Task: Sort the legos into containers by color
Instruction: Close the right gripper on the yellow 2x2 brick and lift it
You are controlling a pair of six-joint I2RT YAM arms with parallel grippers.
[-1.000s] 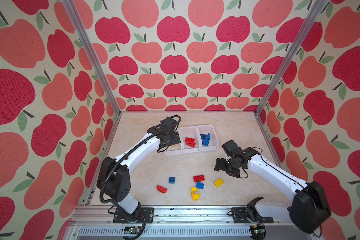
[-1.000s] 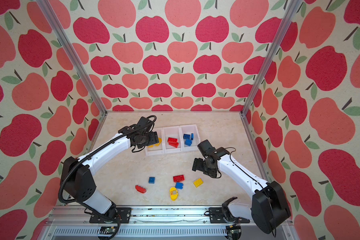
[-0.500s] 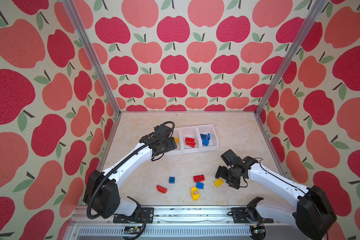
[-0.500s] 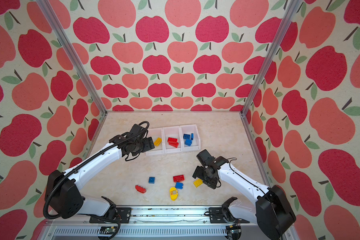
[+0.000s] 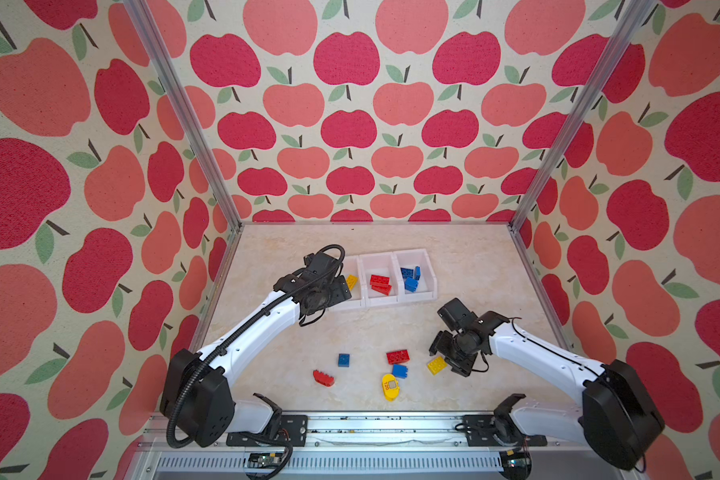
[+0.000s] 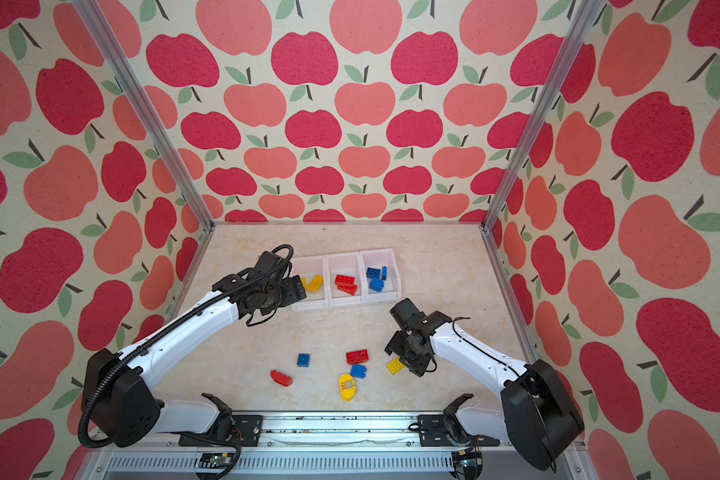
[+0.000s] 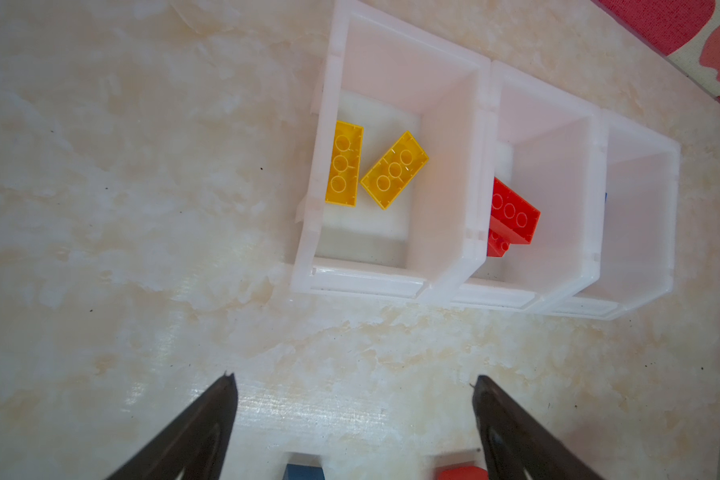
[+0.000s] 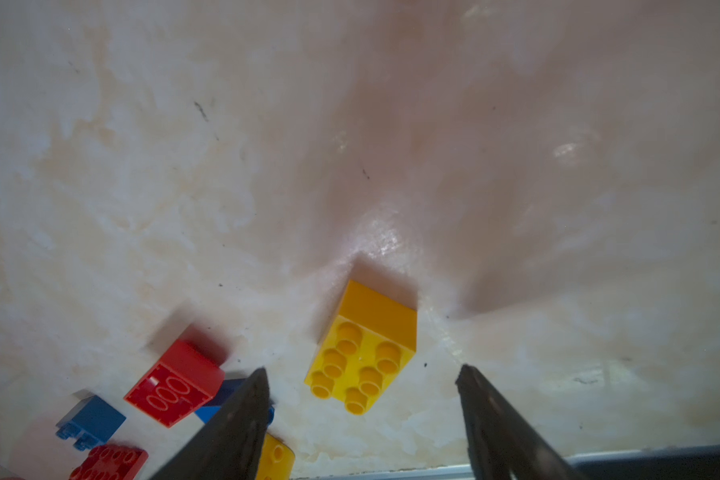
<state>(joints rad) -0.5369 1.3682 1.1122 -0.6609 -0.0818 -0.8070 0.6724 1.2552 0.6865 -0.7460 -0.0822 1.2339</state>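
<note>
The left arm reaches forward, its left gripper (image 7: 352, 380) spread wide and empty just before three joined white containers (image 7: 362, 280) holding two yellow, two red and three blue legos (image 5: 380, 280). The right arm bends down, the right gripper (image 8: 361, 369) apart, unclamped, at a studded yellow brick (image 8: 371, 316). Six lie loose on the table (image 5: 474, 266): two of each colour.

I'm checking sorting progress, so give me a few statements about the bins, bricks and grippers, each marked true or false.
1. The left bin holds two yellow bricks. True.
2. The left gripper grips a brick. False: it is open and empty.
3. The middle bin holds blue bricks. False: it holds red bricks.
4. A loose yellow brick lies on the table between the right gripper's open jaws. True.
</note>
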